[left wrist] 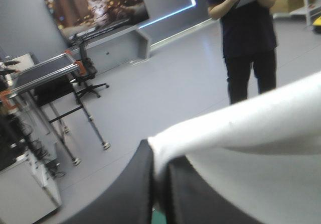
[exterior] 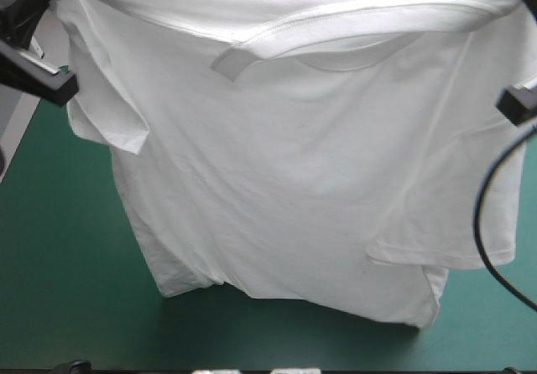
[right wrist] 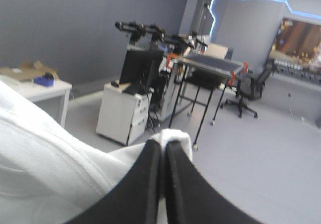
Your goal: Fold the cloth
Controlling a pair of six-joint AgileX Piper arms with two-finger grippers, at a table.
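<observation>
Your left gripper (left wrist: 159, 156) is pinched almost closed on the T-shirt (left wrist: 251, 153). A fold of white cloth is clamped between its black fingers (left wrist: 133, 184), bunches at the tips and runs off to one side as a taut band.

Your right gripper (right wrist: 163, 146) is in the same state, pressed together on the shirt. A small tuft of white pokes out past its tips, and the rest of the cloth falls away beside it in soft folds crossed by a stitched seam.

Both wrist views look level into the room.

In the high view, the T-shirt hangs spread like a sheet between your two arms, held along its top edge at either side. The collar (exterior: 336, 34) sits near that top edge and sags in a loop. One sleeve (exterior: 109, 114) dangles on the left arm's side, and the other sleeve (exterior: 445, 231) hangs lower on the right arm's side.

The hem (exterior: 294, 294) hangs close over the teal-green table (exterior: 67, 290). You cannot tell whether it touches the cover.
</observation>
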